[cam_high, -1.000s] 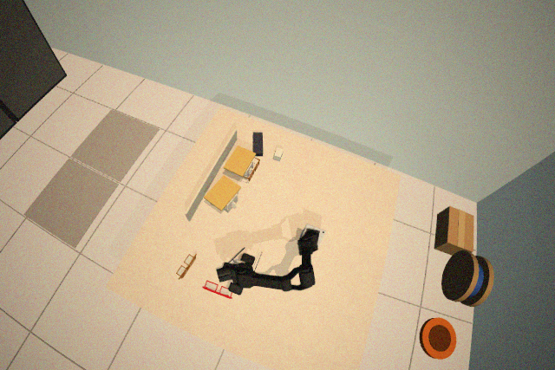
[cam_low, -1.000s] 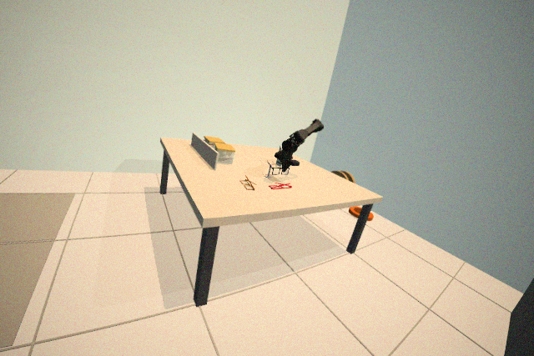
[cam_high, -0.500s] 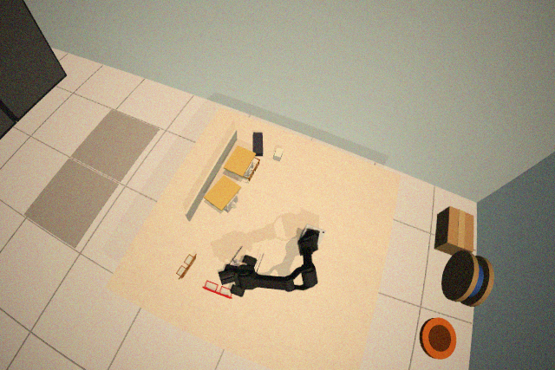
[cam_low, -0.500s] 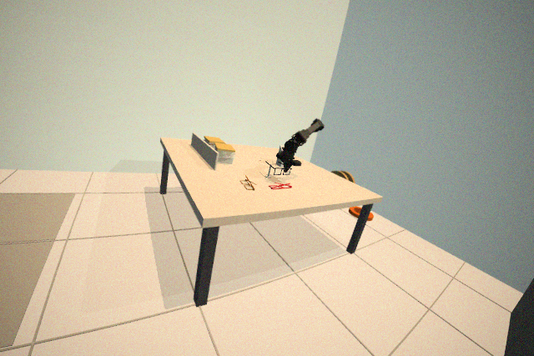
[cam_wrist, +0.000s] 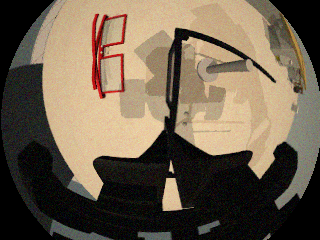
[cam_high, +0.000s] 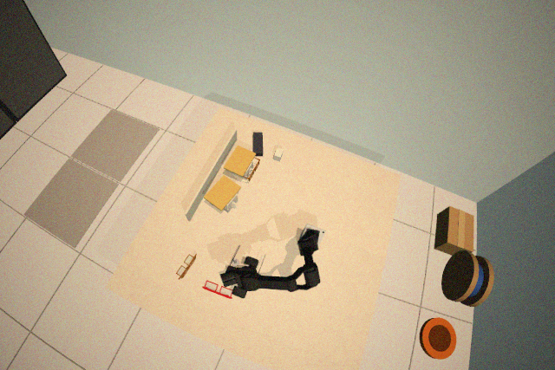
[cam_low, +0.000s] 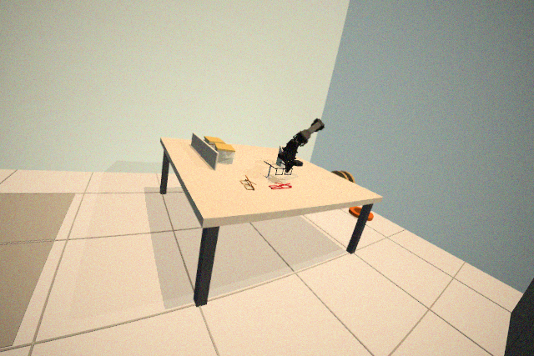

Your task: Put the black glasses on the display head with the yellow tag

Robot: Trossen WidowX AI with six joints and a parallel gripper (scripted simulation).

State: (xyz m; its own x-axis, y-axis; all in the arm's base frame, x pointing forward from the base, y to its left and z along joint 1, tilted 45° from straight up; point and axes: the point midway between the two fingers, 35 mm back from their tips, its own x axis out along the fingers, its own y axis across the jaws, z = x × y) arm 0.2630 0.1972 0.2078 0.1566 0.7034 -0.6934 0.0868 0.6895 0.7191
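Note:
The black glasses (cam_wrist: 173, 107) (cam_low: 279, 174) hang from my gripper (cam_wrist: 167, 134) (cam_low: 288, 169), which is shut on the front frame, with the temples unfolded. They are above the table beside a grey post (cam_wrist: 230, 66) (cam_low: 269, 170). Two pale display heads stand far from the gripper under orange-yellow covers. The nearer head (cam_high: 231, 204) (cam_low: 226, 157) shows no glasses. The farther head has brown-framed glasses (cam_high: 254, 169) at its front. Most of both heads is hidden by the covers. I cannot make out a yellow tag on either.
Red glasses (cam_high: 217, 289) (cam_low: 280, 186) (cam_wrist: 123, 75) lie close to the gripper. Brown glasses (cam_high: 194, 258) lie farther left on the table. A grey upright panel (cam_high: 210, 177) (cam_low: 204, 152) stands behind the heads. A dark block (cam_high: 257, 144) and a small white block (cam_high: 277, 153) are near the farther head.

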